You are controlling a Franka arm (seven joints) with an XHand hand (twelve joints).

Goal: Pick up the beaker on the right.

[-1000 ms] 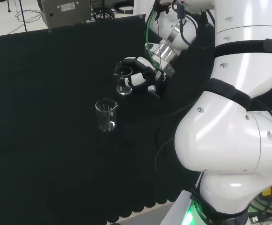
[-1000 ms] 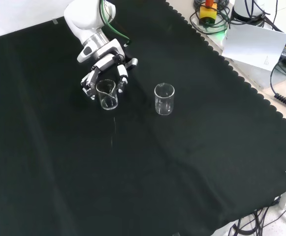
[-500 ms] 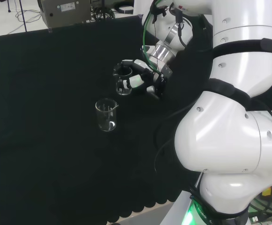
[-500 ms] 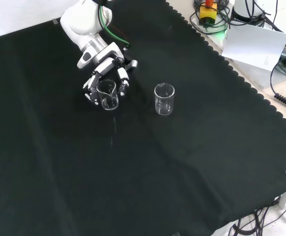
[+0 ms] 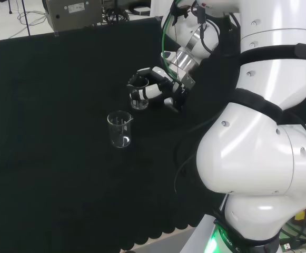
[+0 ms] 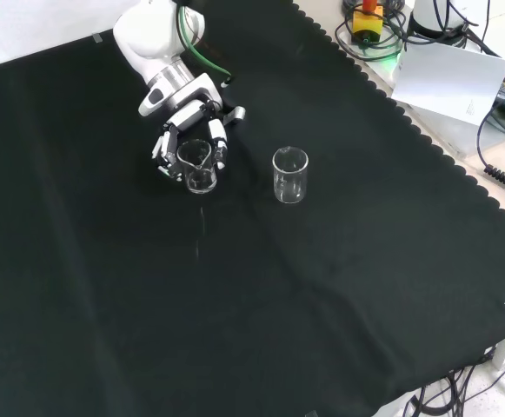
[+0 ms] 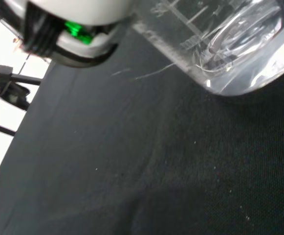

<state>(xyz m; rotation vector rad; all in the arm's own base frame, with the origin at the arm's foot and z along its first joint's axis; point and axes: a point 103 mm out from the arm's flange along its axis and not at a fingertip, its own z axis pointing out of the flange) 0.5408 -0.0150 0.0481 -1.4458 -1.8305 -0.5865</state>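
we see the hand [image 6: 191, 139] curled round a clear beaker [image 6: 196, 167] in the front view, fingers [image 6: 220, 143] wrapped on both sides of the glass and the rim showing between them. in the head view the same hand [image 5: 160, 87] comes in from the arm's links at the right and grips that beaker [image 5: 138, 97] from its right side, w/ black-and-white fingers over the top edge. whether the beaker's base touches the cloth [image 6: 235, 304] or sits just above it, we can't tell from either view.

a second beaker [image 6: 290, 175] stands upright and alone on the cloth, to the right of the held one in the front view and apart from the hand. in the head view this second beaker [image 5: 120, 129] is nearer the camera and a bit left of the held one, on bare cloth [image 5: 47, 105].

the wrist view shows the held beaker [image 7: 225, 44] very close (printed scale marks run up its wall), its thick clear base over the cloth [image 7: 132, 171]. a blurred white part of the hand [image 7: 73, 10] w/ a green light sits beside it. both beakers look empty.
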